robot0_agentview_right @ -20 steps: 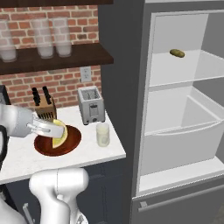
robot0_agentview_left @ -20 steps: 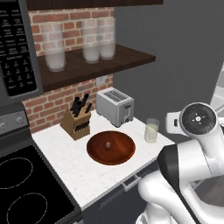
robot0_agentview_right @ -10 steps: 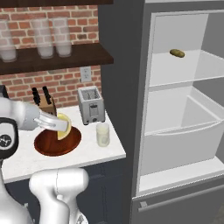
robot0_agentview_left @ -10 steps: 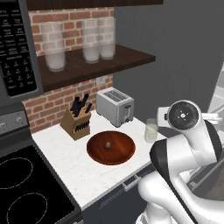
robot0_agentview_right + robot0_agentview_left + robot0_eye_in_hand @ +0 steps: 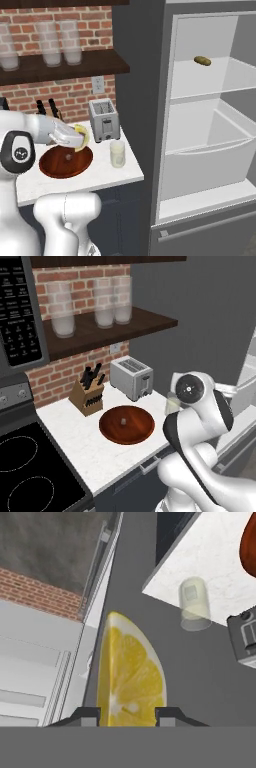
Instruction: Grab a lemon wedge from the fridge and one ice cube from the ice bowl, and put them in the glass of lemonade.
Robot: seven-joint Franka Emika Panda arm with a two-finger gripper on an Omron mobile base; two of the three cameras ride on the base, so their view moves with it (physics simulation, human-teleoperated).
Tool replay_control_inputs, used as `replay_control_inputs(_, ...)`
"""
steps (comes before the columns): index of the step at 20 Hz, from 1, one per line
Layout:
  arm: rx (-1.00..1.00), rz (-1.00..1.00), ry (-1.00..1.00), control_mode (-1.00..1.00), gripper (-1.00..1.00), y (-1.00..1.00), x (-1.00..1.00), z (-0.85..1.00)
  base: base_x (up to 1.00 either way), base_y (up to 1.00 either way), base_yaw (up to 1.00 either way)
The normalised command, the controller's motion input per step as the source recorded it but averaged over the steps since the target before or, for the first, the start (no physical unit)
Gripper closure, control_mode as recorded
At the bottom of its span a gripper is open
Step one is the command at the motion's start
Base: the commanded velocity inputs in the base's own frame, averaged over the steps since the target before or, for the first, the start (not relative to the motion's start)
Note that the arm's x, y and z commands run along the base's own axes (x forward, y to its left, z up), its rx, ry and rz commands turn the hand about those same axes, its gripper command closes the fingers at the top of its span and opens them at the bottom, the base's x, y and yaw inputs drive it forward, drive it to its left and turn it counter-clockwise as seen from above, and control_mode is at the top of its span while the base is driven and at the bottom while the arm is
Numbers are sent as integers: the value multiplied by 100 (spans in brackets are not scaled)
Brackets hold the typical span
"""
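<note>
**A:** Where is the lemon wedge right now?

**B:** My fingers [image 5: 127,714] are closed narrowly on the lemon wedge [image 5: 130,672], one tip on each side of it. In the right base view, the wedge [image 5: 82,135] overlaps the upper right rim of the ice bowl [image 5: 66,161], but it hangs in the air well to the bowl's right.

**A:** And where is the glass of lemonade compared with that bowl?

**B:** The glass of lemonade [image 5: 117,153] stands upright on the counter just to the right of the bowl, apart from it and close to the counter's right edge. In the hand view, the glass [image 5: 194,603] sits ahead of the wedge, not touching it.

**A:** What is inside the bowl?

**B:** The ice cube [image 5: 122,420], a tiny pale piece, sits near the bowl's centre.

**A:** What else stands around the bowl?

**B:** A toaster [image 5: 131,377] stands behind it by the brick wall, with a knife block [image 5: 89,396] to the left of the toaster. The fridge [image 5: 210,125] stands open well to the right of the bowl, with an olive-green item [image 5: 202,61] on its upper shelf.
</note>
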Motion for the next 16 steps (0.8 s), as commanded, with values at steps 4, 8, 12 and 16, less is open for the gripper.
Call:
replay_control_inputs(4, 0, -2, -9, -100, 100, -26, 21, -29, 0, 0, 0)
replay_control_inputs(8, 0, 0, -1, -100, 100, -14, 30, -33, 0, 0, 0)
replay_control_inputs(12, 0, 0, 0, -100, 100, -6, 31, -36, 0, 0, 0)
replay_control_inputs(16, 1, 0, 0, -100, 100, -1, 36, -34, 0, 0, 0)
